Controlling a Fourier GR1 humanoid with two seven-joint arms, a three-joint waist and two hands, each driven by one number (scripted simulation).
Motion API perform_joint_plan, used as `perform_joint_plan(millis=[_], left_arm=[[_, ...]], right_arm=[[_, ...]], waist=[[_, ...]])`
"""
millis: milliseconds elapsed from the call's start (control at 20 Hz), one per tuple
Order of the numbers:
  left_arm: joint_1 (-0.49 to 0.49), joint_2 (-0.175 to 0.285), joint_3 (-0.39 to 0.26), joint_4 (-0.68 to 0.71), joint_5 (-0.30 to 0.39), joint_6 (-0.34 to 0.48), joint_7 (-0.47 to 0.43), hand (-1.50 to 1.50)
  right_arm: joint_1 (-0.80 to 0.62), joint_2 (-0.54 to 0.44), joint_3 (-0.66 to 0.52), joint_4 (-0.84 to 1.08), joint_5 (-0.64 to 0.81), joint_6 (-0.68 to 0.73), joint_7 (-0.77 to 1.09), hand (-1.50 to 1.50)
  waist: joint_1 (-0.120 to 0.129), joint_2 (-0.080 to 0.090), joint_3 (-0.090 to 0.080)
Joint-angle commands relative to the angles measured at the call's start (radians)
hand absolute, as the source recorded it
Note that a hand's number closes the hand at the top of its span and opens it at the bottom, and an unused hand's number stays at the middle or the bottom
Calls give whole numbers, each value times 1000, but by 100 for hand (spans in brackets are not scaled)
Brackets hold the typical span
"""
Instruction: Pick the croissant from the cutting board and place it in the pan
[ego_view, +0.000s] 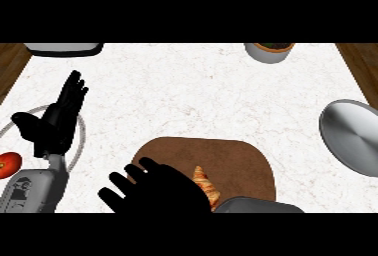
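A golden-brown croissant (207, 187) lies on the round brown cutting board (229, 157) near the view's lower edge. My right hand (156, 192) hovers at the board's near left, fingers spread and straight, right against the croissant's left side and hiding part of it. It holds nothing. The silver pan (354, 137) sits at the counter's right edge, partly cut off by the view. My left hand (53, 125) rests open at the left, fingers up.
A pale plate (83, 131) lies under my left hand, with a red tomato (7, 164) at its left edge. A grey pot (269, 51) stands at the back right and a grey object (63, 48) at the back left. White counter stretches between board and pan.
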Motion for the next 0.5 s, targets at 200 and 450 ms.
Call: perform_joint_plan(millis=[200, 450], left_arm=[[-25, 6, 34, 3, 5, -12, 21, 0], [-19, -1, 38, 33, 6, -40, -29, 0]], right_arm=[[90, -8, 31, -4, 106, 44, 89, -150], [102, -16, 51, 61, 201, 61, 61, -150]], waist=[[-2, 1, 1], [-2, 2, 0]])
